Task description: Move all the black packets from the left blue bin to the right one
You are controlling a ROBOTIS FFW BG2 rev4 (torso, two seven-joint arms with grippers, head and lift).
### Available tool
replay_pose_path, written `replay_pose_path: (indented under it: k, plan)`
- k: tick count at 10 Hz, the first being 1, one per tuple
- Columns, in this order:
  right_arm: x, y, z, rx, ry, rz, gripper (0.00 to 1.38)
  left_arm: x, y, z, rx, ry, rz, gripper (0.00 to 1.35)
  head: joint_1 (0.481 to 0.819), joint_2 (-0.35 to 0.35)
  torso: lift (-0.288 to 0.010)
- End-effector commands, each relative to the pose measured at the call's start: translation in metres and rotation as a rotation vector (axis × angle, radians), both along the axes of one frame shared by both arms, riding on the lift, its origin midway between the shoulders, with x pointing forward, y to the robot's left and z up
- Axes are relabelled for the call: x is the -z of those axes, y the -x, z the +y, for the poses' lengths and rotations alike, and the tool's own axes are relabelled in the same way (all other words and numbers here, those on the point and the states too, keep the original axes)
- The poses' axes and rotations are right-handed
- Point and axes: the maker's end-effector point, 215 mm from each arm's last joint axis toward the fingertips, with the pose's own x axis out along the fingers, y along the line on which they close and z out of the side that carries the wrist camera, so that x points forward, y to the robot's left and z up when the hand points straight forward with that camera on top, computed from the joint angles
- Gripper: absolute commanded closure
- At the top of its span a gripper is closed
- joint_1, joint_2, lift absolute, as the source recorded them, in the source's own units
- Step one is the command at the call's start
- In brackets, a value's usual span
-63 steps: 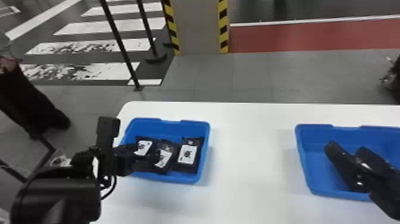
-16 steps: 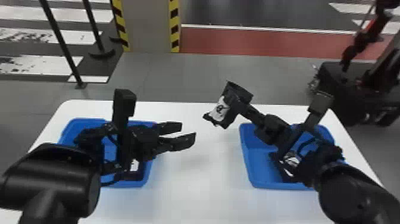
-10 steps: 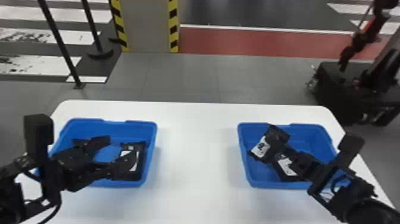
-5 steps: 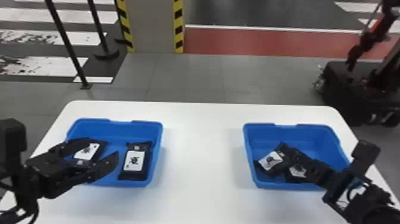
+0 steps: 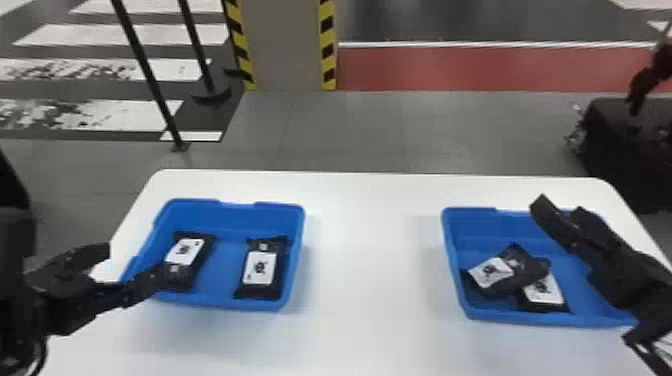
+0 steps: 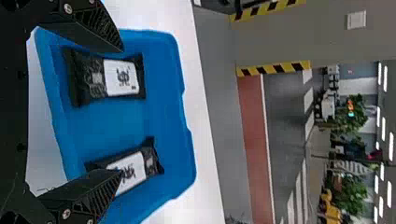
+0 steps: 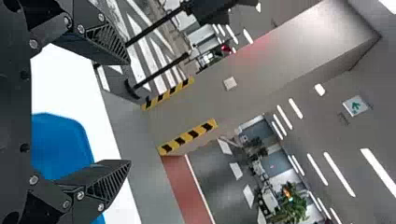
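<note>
Two black packets (image 5: 186, 251) lie apart in the left blue bin (image 5: 222, 267), left of centre in the head view; two more overlap in the right blue bin (image 5: 453, 245), lower right. Our left gripper (image 6: 121, 111) is at the left bin's left side, fingers spread and empty: we should centre it over one packet, lower between wall and neighbour, then squeeze evenly. Our right gripper (image 7: 129, 112), above the right bin, is open and empty too

Blue bins (image 5: 220, 270): smooth plastic. Black packets (image 5: 260, 268): crinkled plastic. Tabletop (image 5: 370, 260): smooth.
</note>
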Motion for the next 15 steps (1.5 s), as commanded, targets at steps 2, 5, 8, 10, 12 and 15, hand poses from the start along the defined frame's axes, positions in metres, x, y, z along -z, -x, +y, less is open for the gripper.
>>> replay_pose_path:
  k: [2,5,8,10,12,15]
  plan:
    - [0.001,0.009,0.014,-0.047,-0.025,0.021,0.30,0.049,-0.020,0.030,-0.069,0.006,0.110,0.12,0.695,0.192,-0.110]
    - [0.008,0.012,0.019,-0.064,-0.041,0.038,0.30,0.096,-0.069,0.008,-0.013,0.042,0.194,0.12,0.695,0.204,-0.110]
    - [0.014,0.017,0.022,-0.075,-0.050,0.055,0.30,0.109,-0.082,0.001,-0.013,0.036,0.224,0.12,0.695,0.179,-0.110]
    - [0.018,0.019,0.024,-0.084,-0.064,0.064,0.30,0.107,-0.091,-0.013,0.003,0.017,0.222,0.12,0.695,0.174,-0.110]
    - [0.021,0.019,0.027,-0.092,-0.073,0.074,0.30,0.104,-0.099,-0.010,-0.024,-0.037,0.233,0.12,0.695,0.165,-0.110]
    - [0.027,0.023,0.030,-0.106,-0.084,0.088,0.30,0.119,-0.095,0.005,-0.074,-0.057,0.278,0.12,0.695,0.175,-0.110]
